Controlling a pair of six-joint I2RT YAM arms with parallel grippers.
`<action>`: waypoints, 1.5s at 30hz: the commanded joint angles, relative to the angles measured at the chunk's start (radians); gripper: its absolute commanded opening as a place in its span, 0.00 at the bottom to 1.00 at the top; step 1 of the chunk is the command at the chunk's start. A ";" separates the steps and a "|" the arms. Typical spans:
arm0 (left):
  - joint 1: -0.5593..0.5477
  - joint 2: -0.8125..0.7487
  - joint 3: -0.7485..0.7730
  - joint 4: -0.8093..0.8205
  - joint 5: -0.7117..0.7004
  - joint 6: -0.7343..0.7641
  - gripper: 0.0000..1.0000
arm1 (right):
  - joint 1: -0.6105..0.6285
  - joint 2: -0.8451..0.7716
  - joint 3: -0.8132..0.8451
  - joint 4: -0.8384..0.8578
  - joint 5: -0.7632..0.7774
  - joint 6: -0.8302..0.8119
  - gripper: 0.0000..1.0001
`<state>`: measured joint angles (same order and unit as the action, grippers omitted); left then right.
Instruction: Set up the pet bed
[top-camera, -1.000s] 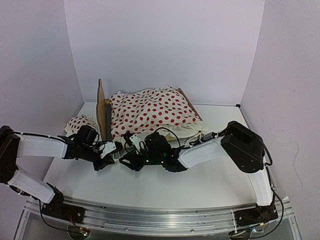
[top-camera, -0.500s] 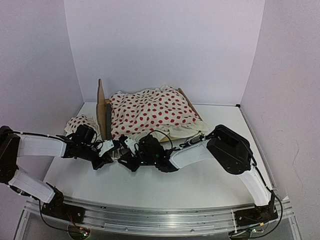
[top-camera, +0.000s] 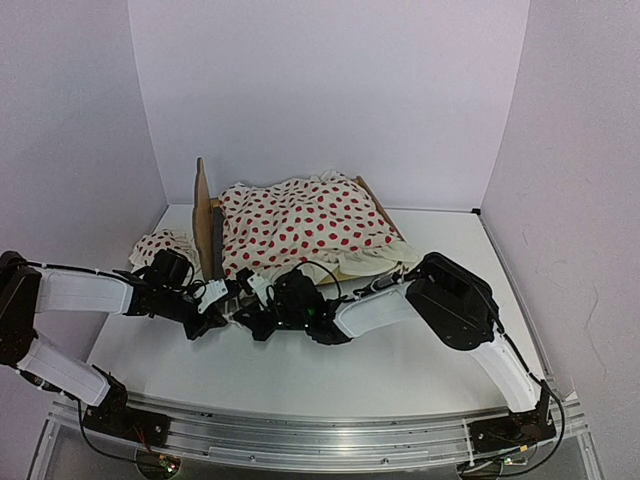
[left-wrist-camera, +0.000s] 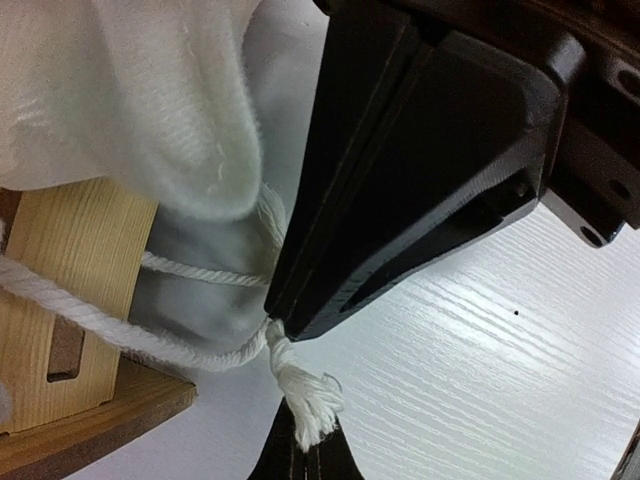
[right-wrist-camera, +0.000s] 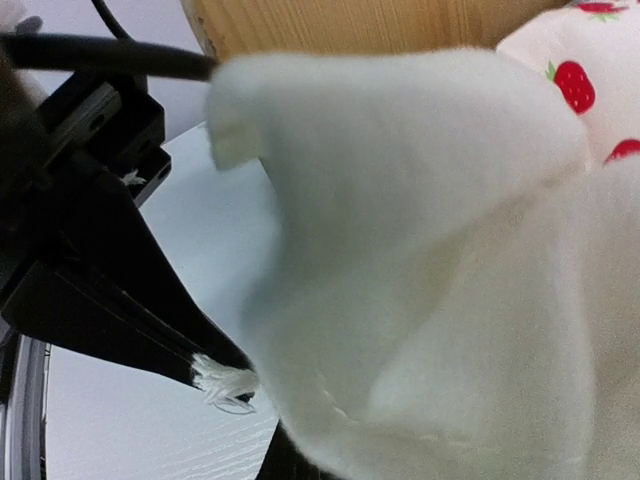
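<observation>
My left gripper is clamped on the frayed end of a white cord. Only my left wrist view shows this: the cord runs from the left edge of the frame, past a slotted plywood corner of the pet bed, to the pinch point low in the middle. The white underside of the blanket sags over that corner at upper left. My right wrist view is nearly filled by the same white cloth. It adds that the red spots are printed strawberries, at upper right, and it catches my right fingers as a black wedge at lower left with the cord's tuft at their tip. My right gripper is together, with its fingers shut on the tuft. From above, the pet bed stands left of centre toward the back wall, with its scalloped headboard upright on the left. The blanket is heaped over the frame and one side rail shows at the upper right of the heap. A small dotted pillow lies just left of the headboard. My two grippers meet just beside each other at the bed's near left corner, low over the table. Bare white tabletop runs across the lower frame and along the right side, with pale walls close on the left, right and back.
</observation>
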<state>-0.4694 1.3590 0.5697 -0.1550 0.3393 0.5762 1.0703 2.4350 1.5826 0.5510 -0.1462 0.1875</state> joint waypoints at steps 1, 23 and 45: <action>0.003 -0.014 0.072 0.003 -0.005 -0.084 0.10 | 0.001 -0.008 0.000 0.007 0.010 0.148 0.00; -0.018 -0.024 0.200 -0.252 -0.190 -1.024 0.44 | 0.002 -0.018 -0.077 0.138 0.145 0.566 0.00; -0.009 0.099 -0.008 0.262 -0.417 -1.150 0.39 | 0.011 0.094 0.041 0.163 0.105 0.603 0.00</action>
<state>-0.4982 1.4524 0.5762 -0.0140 0.0111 -0.5601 1.0730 2.4917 1.5771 0.6877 -0.0267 0.7728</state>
